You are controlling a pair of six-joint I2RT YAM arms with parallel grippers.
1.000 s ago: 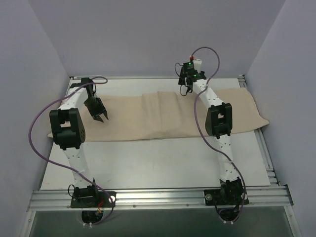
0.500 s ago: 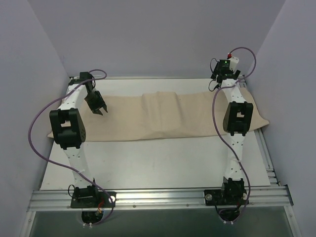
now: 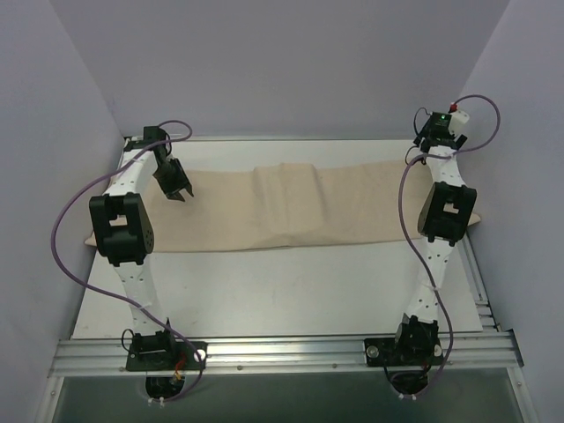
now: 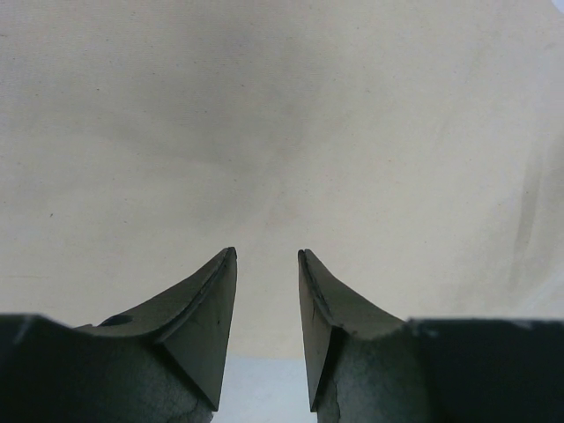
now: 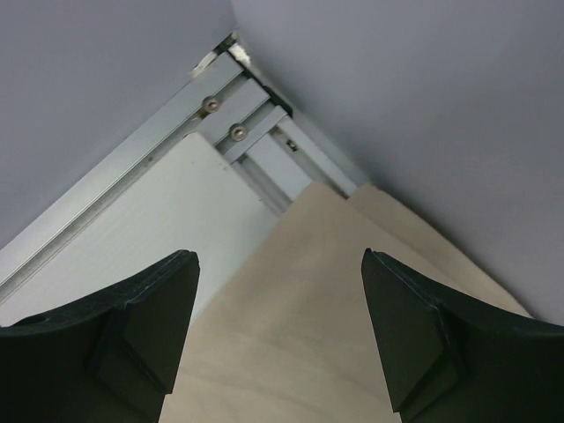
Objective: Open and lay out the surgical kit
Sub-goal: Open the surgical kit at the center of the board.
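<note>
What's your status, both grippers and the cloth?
Left gripper open, empty, above cloth wrap. Right gripper open, empty, at its far-right corner. Wrap folded. Nothing blocking.

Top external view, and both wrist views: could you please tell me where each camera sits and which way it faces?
Top external: above and behind the robot, looking down at the table and cloth wrap; left arm and right arm show.
Left wrist: on the left arm, facing down at the wrap; the left gripper shows.
Right wrist: on the right arm, facing the table's far right corner; the right gripper shows.
Shared: all three see the wrap.
</note>
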